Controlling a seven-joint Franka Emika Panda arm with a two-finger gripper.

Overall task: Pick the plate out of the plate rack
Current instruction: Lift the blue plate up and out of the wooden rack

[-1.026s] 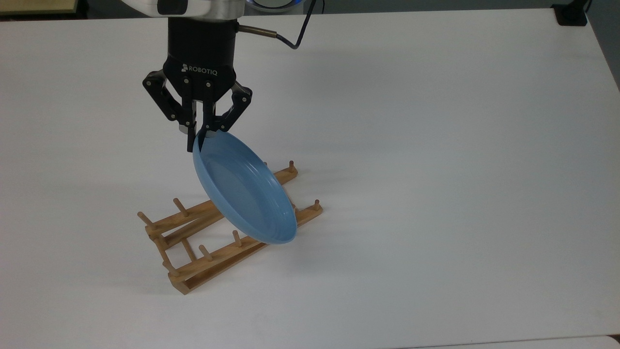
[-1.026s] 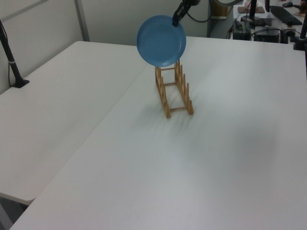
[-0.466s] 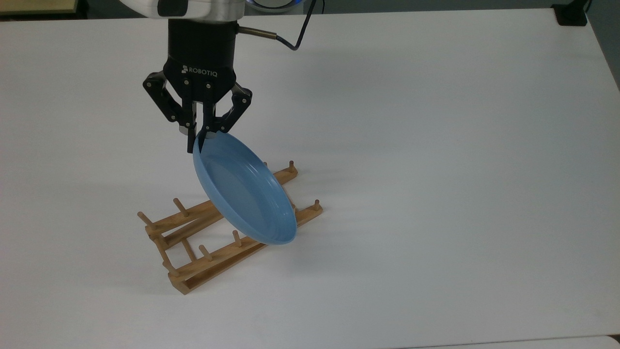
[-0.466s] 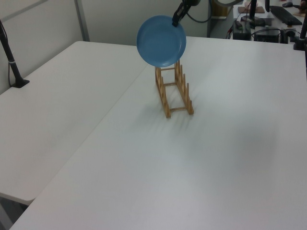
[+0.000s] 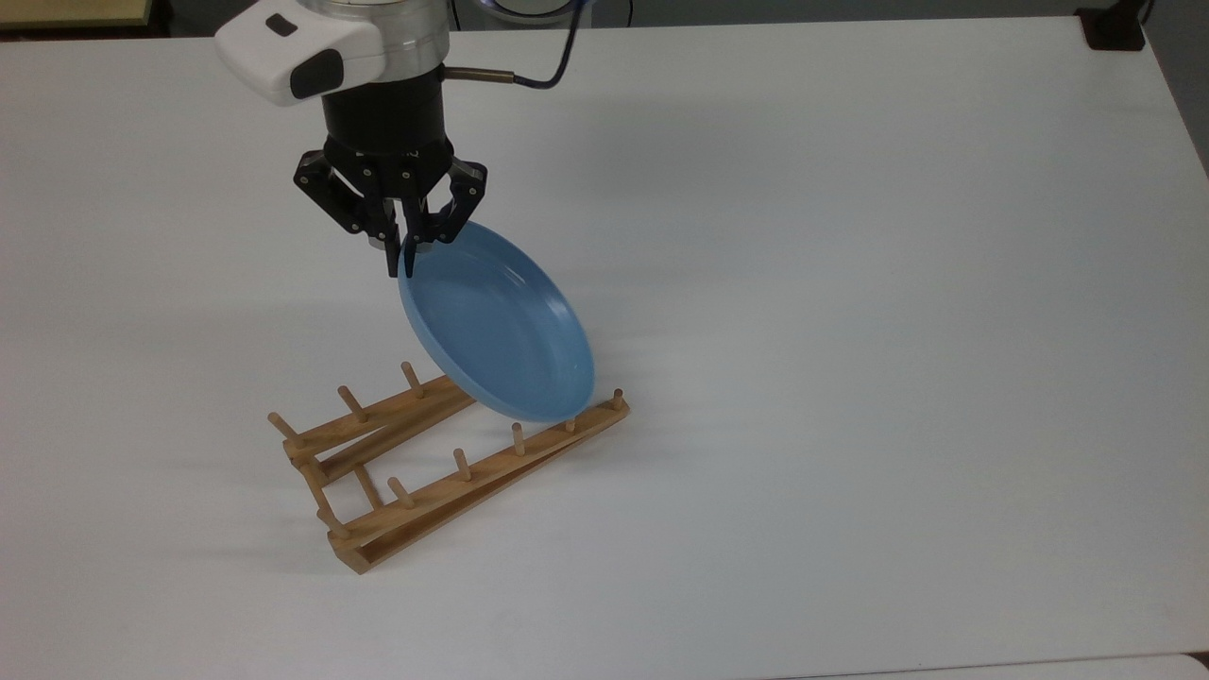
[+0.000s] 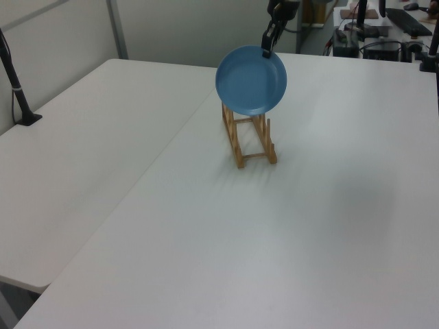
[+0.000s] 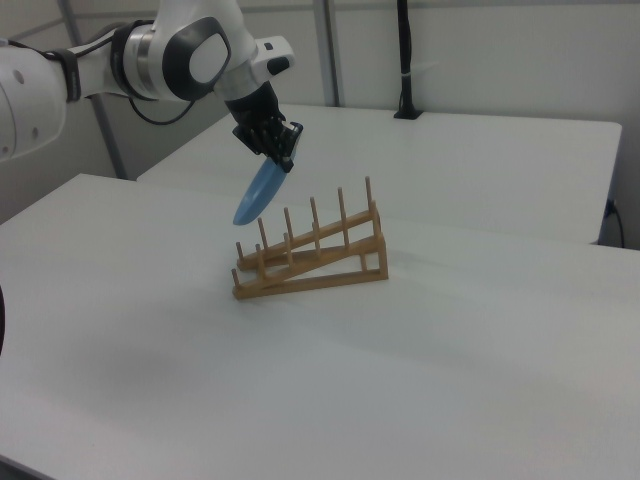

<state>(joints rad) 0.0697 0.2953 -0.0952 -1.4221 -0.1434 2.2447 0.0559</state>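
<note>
The light-blue plate (image 5: 499, 326) hangs tilted in the air, clear of the wooden plate rack (image 5: 444, 472). My gripper (image 5: 408, 257) is shut on the plate's upper rim. In the left view the plate (image 6: 251, 80) faces the camera above the plate rack (image 6: 248, 138), with the gripper (image 6: 266, 48) at its top edge. In the right view the plate (image 7: 261, 193) appears edge-on, to the left of and above the plate rack (image 7: 312, 254), held under the gripper (image 7: 283, 160).
The rack stands on a wide white table (image 5: 850, 283). A second white table (image 6: 82, 137) adjoins it in the left view. A black post (image 7: 404, 60) stands at the far side in the right view, and another black post (image 6: 15, 86) at the left view's left.
The gripper has barely moved, and the plate still hangs just over the rack. More rack pegs show now. The wrist has turned.
</note>
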